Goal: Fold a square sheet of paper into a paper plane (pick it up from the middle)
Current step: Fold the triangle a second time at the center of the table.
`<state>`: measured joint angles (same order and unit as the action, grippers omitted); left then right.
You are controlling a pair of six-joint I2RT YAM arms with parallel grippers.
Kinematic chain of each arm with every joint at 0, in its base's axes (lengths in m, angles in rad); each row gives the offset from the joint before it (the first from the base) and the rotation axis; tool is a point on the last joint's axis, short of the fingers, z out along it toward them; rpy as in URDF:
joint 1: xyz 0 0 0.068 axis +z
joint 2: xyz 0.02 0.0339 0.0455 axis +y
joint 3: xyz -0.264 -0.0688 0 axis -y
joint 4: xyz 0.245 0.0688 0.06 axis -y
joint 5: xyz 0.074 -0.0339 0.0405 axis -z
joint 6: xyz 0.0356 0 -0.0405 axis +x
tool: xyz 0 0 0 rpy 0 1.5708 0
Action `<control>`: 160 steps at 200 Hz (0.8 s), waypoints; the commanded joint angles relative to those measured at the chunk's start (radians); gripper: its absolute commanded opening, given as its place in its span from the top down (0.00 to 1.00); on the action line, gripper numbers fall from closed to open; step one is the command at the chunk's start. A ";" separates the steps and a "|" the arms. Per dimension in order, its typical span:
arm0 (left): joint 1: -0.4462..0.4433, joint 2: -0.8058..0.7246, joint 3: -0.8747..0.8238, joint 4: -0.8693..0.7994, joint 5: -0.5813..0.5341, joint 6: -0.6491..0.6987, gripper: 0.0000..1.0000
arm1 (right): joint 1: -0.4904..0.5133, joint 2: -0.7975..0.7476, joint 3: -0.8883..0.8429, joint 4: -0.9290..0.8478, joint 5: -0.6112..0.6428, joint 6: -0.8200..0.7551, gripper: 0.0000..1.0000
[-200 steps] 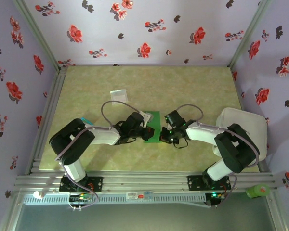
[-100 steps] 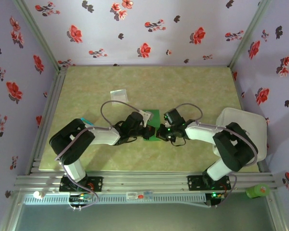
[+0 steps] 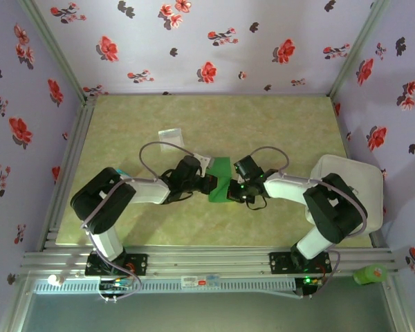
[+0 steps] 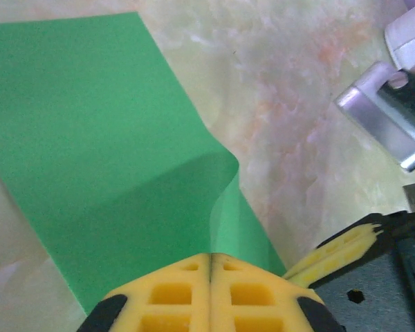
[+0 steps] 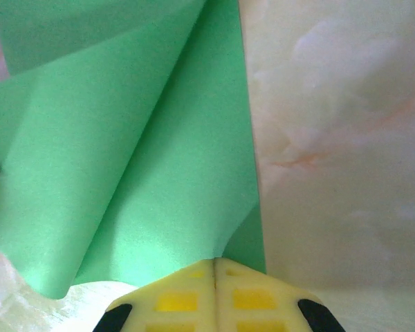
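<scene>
Square sheet of paper [image 3: 220, 181] sits buckled, left of the white tray [image 3: 353, 194]. Left gripper [image 4: 211, 261] and right gripper [image 5: 216, 266] each pinch it, fingers pressed together. Pale packet [image 3: 171, 136] lies farther left of the tray, clear of both arms.

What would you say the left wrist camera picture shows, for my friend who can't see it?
The left gripper, its two yellow fingers pressed shut at the bottom edge, pinches a bright green sheet of paper, which buckles up into a soft curved fold just above them. The rest of the sheet lies across a pale marbled table.
</scene>
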<state>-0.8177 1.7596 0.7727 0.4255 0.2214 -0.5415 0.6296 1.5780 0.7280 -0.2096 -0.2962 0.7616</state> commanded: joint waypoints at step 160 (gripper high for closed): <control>0.014 0.076 0.060 -0.038 -0.044 0.046 0.93 | -0.019 0.061 0.054 -0.194 0.026 -0.098 0.95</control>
<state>-0.8146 1.8084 0.8093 0.3824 0.1947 -0.4881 0.6201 1.6188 0.7986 -0.3134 -0.3035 0.6868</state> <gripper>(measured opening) 0.069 0.048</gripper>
